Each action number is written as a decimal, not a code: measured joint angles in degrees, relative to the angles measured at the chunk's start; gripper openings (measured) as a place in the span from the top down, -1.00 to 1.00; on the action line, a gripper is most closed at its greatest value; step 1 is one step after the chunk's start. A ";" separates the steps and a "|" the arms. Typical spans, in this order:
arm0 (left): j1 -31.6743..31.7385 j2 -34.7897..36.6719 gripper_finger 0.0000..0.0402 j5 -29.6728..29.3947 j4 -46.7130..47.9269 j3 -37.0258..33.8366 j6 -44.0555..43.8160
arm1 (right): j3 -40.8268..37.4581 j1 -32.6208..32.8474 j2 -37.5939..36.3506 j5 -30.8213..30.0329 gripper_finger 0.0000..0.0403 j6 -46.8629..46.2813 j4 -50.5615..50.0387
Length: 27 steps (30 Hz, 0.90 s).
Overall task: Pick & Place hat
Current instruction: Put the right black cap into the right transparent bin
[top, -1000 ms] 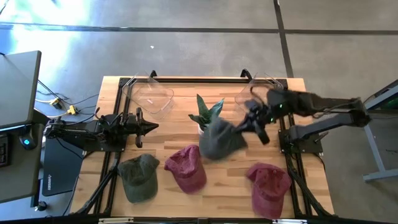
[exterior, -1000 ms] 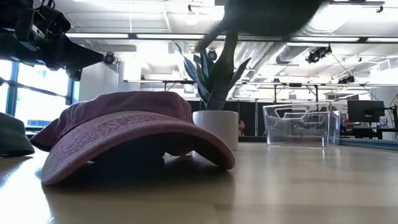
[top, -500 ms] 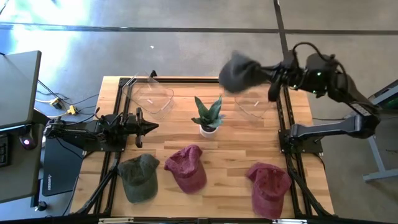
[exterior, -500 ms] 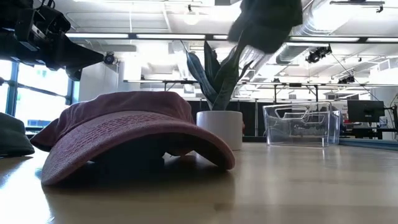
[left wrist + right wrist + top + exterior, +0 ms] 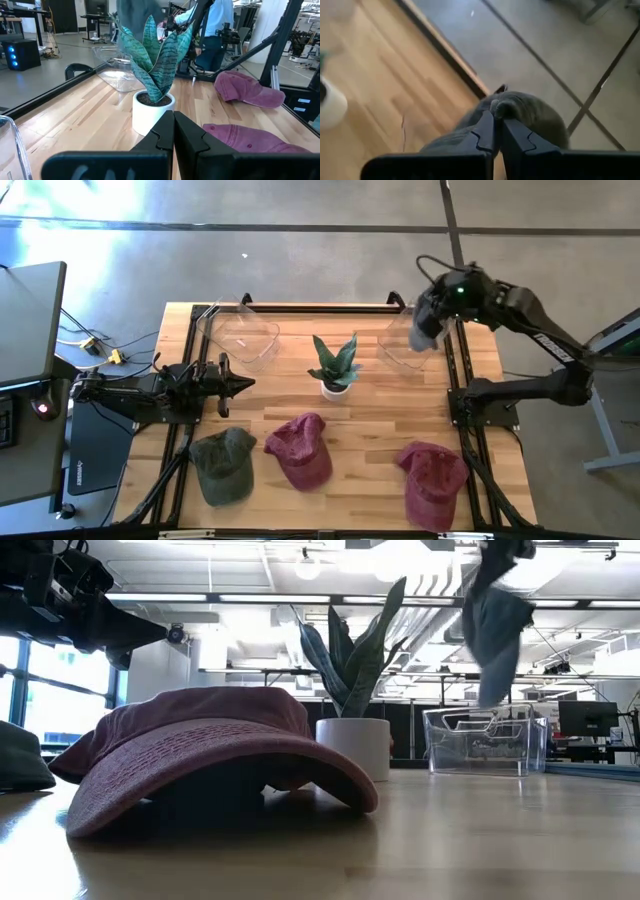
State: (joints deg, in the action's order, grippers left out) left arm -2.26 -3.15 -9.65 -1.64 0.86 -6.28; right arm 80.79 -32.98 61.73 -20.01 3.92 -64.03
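Note:
A grey hat (image 5: 424,332) hangs from my right gripper (image 5: 497,116), which is shut on it at the table's far right, above the right clear bin (image 5: 400,348). In the low view the grey hat (image 5: 495,630) dangles over that bin (image 5: 485,740). A green hat (image 5: 225,463) and two maroon hats (image 5: 300,450) (image 5: 435,480) lie crown up on the near half of the table. My left gripper (image 5: 245,383) waits shut at the table's left, level, pointing at the potted plant (image 5: 335,365). My right gripper pinches a bunched fold of the grey hat's cloth (image 5: 507,109) between its two fingers, coming from above and pointing down. The hat is lifted clear and hangs slack below the fingers (image 5: 487,127), over the clear bin.
A second clear bin (image 5: 240,335) stands at the far left of the table. The potted plant (image 5: 350,690) stands mid-table in its white pot. One maroon hat (image 5: 215,755) lies close before the low camera. A person shows in the room beyond, in the left wrist view.
My right gripper has carried the grey hat from beside the plant at mid-table toward the far right corner, swinging it out past the far edge and back. The hat now hangs over the right bin. The plant's leaves, pushed aside before, stand free again.

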 joint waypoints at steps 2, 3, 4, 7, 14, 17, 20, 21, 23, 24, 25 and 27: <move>0.00 0.01 1.00 0.00 -0.01 0.00 0.00 | -2.12 -1.30 -0.04 1.13 0.97 1.55 0.18; 0.00 0.01 1.00 0.00 -0.01 0.00 0.00 | -3.07 -1.93 -0.11 1.38 0.97 2.69 0.40; 0.00 -0.01 1.00 0.00 -0.01 0.00 0.00 | -3.92 -2.53 -0.13 1.56 0.96 3.87 0.36; 0.00 0.01 1.00 0.00 -0.01 0.00 0.00 | -5.52 -3.69 -0.07 1.73 0.95 7.74 -0.02; 0.00 0.01 1.00 0.00 -0.01 0.00 0.00 | -8.64 -5.38 0.49 -2.30 0.95 24.58 0.68; 0.00 0.01 1.00 0.00 -0.01 0.00 0.00 | -10.37 -6.50 2.07 -4.93 0.93 30.19 -0.49; 0.00 0.01 1.00 0.00 -0.01 0.00 0.00 | -10.99 -6.82 3.67 -9.46 0.93 34.79 -2.75; 0.00 0.00 1.00 0.00 -0.01 0.00 -0.01 | -10.99 -6.78 4.09 -11.62 0.93 36.01 -3.54; 0.00 0.00 1.00 0.00 0.00 0.00 0.00 | -10.99 -6.63 4.65 -15.56 0.94 38.37 -4.94; 0.00 -0.01 1.00 0.00 -0.01 0.00 0.00 | -10.99 -6.36 4.79 -16.87 0.95 39.39 -5.47; 0.00 -0.01 1.00 0.00 -0.01 0.00 0.00 | -10.99 -6.11 4.83 -17.72 0.95 40.60 -5.91; 0.00 0.00 1.00 -0.01 -0.01 0.00 0.00 | -10.99 -5.59 4.83 -19.05 0.95 42.81 -6.36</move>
State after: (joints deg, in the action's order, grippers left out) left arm -2.26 -3.15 -9.66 -1.65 0.86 -6.28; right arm 69.80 -38.57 66.57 -39.06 46.73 -70.39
